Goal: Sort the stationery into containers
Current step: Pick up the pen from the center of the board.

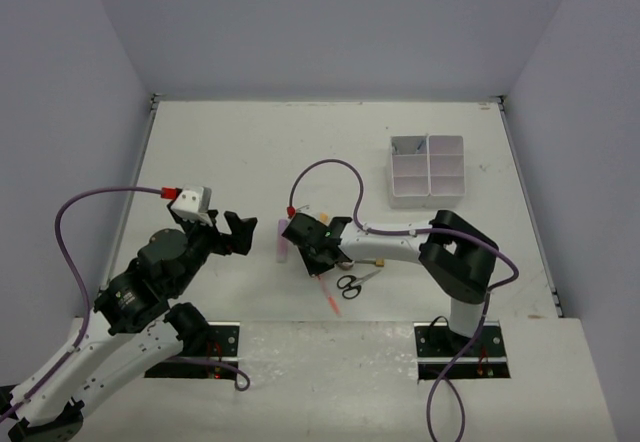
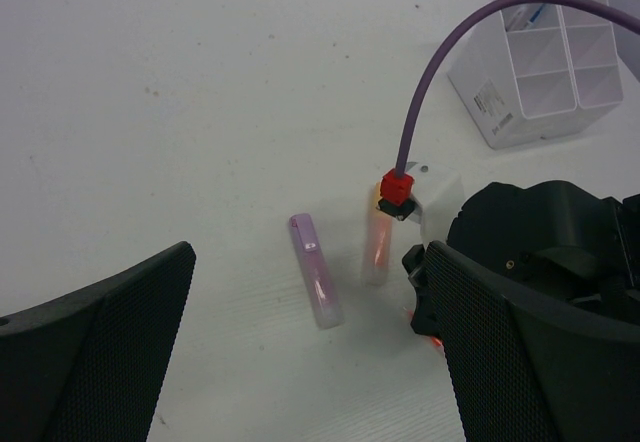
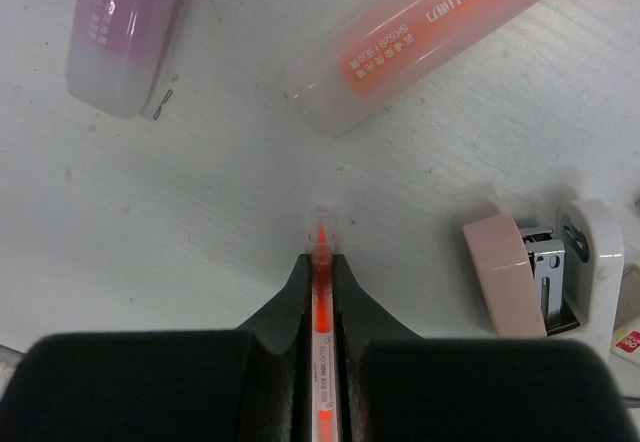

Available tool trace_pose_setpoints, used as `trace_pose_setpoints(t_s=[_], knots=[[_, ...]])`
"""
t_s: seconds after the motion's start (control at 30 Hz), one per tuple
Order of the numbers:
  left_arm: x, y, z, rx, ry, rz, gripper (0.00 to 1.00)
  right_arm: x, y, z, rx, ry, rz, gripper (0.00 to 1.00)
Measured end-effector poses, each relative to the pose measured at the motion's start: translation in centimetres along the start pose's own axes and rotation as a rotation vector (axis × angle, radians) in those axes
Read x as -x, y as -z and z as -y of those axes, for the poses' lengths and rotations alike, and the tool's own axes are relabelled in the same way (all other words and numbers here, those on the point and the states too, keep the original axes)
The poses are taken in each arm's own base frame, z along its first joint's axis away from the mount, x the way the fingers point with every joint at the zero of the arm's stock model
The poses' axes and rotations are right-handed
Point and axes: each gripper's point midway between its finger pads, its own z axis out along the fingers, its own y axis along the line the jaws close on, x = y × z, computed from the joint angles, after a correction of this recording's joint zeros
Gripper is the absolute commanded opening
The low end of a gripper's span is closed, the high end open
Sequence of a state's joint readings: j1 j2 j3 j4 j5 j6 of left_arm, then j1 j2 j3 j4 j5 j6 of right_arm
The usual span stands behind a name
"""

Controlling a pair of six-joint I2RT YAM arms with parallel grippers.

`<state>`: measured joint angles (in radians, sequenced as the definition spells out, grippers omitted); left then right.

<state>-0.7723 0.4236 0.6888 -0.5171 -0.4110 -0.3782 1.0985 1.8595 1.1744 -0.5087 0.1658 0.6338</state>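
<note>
**Operator:** My right gripper (image 1: 312, 254) is down low over the loose stationery at the front middle of the table (image 1: 230, 152). From overhead I can't judge its fingers. My left gripper (image 1: 246, 236) hangs just to its left, jaws spread, holding nothing.

**Desk:** Where's the box?

**Operator:** The white six-cell organiser (image 1: 428, 170) sits at the back, right of centre, just behind my right arm's elbow. The black-handled scissors (image 1: 349, 284) lie near the front with a red pen (image 1: 328, 298) just beside them. A lilac highlighter (image 1: 281, 240) lies between the two grippers.

**Desk:** Left wrist?

**Operator:** My left fingers (image 2: 100, 352) stand wide at both edges of the frame. Between them the lilac highlighter (image 2: 316, 272) and an orange-peach highlighter (image 2: 376, 247) lie side by side, not touching. The orange one runs under the right arm's camera housing (image 2: 432, 187). The organiser (image 2: 480, 92) is in the far right corner, with something thin and blue-marked in one cell.

**Desk:** Right wrist?

**Operator:** Here it's plain. The fingers (image 3: 290, 292) are pinched on the red pen (image 3: 321, 237), its tip poking just past them. Both highlighters lie ahead. To the right are a pink piece (image 3: 505, 277) and a white piece (image 3: 592, 252) with metal between them. Together they are a small stapler.
</note>
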Motion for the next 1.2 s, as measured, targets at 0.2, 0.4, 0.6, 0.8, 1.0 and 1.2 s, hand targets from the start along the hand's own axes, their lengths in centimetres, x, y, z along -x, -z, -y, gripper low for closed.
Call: trace_pose_setpoints(t_s=[0.2,0.4,0.6,0.8,1.0,1.2], knots=[[0.0,0.0,0.0,0.000,0.000,-0.001,1.00,0.6,1.5,0.2,0.008,0.015,0.027,0.00],[-0.2,-0.1,0.0,0.002,-0.003,-0.008,1.00,7.8,11.4,2.9,0.045,-0.036,0.348,0.00],[-0.3,-0.2,0.1,0.001,-0.005,-0.013,1.00,18.1,27.7,16.9,-0.041,-0.329,1.054,0.00],[-0.3,-0.3,0.1,0.001,-0.006,-0.015,1.00,20.0,35.6,28.2,-0.277,-0.384,1.589,0.00],[-0.7,-0.6,0.2,0.002,-0.014,-0.033,1.00,23.2,30.9,34.2,-0.381,-0.364,1.588,0.00],[-1.1,-0.9,0.4,-0.002,-0.024,-0.055,1.00,24.4,29.1,35.4,-0.368,-0.339,1.608,0.00]])
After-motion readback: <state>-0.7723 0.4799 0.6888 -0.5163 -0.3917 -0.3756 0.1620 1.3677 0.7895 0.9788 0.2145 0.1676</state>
